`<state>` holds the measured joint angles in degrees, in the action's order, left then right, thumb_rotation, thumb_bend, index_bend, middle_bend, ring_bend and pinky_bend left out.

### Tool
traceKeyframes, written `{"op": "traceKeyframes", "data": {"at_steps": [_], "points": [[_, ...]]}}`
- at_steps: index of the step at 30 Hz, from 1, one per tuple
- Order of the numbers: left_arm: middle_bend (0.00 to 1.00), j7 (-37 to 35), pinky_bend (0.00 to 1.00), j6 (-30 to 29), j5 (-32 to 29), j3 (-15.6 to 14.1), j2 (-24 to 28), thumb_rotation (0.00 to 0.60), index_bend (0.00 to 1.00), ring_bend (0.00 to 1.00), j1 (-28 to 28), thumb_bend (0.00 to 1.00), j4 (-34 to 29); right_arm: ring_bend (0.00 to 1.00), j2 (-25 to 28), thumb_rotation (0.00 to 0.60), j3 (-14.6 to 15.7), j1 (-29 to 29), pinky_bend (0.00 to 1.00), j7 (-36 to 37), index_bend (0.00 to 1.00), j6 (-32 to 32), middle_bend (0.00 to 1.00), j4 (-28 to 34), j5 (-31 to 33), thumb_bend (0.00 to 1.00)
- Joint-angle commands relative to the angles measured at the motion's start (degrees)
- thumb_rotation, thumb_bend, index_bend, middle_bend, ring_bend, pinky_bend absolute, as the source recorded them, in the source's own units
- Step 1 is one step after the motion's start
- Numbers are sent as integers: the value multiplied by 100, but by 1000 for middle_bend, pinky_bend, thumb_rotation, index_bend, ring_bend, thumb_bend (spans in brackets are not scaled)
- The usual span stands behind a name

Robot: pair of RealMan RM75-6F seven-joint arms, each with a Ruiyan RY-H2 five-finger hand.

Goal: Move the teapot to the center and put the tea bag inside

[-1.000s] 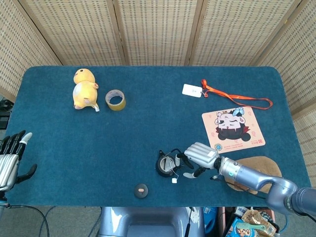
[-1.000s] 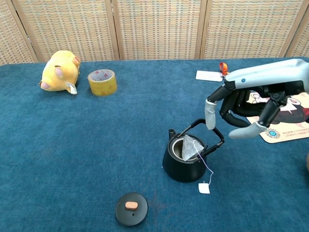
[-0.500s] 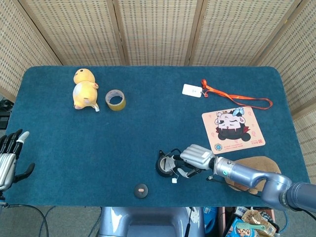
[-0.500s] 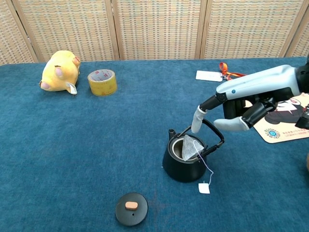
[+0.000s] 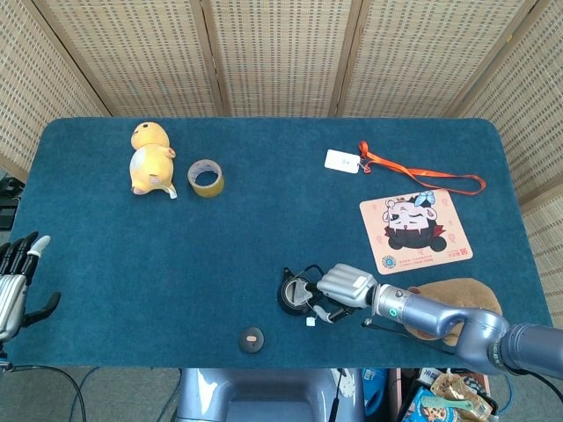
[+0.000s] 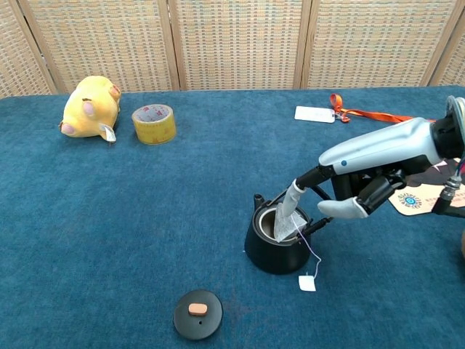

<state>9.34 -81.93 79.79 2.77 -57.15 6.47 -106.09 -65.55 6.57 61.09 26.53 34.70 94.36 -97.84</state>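
The black teapot (image 6: pixel 276 247) (image 5: pixel 295 294) stands lidless near the table's front edge, a little right of the middle. A white tea bag (image 6: pixel 285 224) sticks up out of its opening, while its string and paper tag (image 6: pixel 307 283) hang outside on the cloth. My right hand (image 6: pixel 357 195) (image 5: pixel 346 287) reaches in from the right, low over the pot's handle. One outstretched finger (image 6: pixel 293 198) touches the top of the tea bag; the hand holds nothing. The pot's lid (image 6: pixel 197 314) (image 5: pixel 252 338) lies front-left of the pot. My left hand (image 5: pixel 16 286) hovers open at the table's left edge.
A yellow plush duck (image 5: pixel 151 158) and a roll of tape (image 5: pixel 206 178) sit at the back left. A white card on an orange lanyard (image 5: pixel 343 161) and a cartoon mat (image 5: pixel 413 226) lie at the right, with a brown pad (image 5: pixel 462 294) near the front right edge.
My right hand has dropped and moved left, from beside the pot to over it, and its finger has come down onto the tea bag. The left hand has barely shifted.
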Motion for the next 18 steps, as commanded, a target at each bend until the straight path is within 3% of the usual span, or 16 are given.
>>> {"op": "traceKeyframes", "data": {"at_steps": [1,18], "points": [[0,-9,0,6,-15,0,-1,600,27,0,-4,353,19,1000,-51,184,15,30,1000,-105,203,-115,1000,-9,58,768],[0,-112,0,59,-36,-20,-7,600,27,0,-17,352,102,1000,-311,184,-90,151,1000,-643,193,-525,1000,-110,421,767]]}}
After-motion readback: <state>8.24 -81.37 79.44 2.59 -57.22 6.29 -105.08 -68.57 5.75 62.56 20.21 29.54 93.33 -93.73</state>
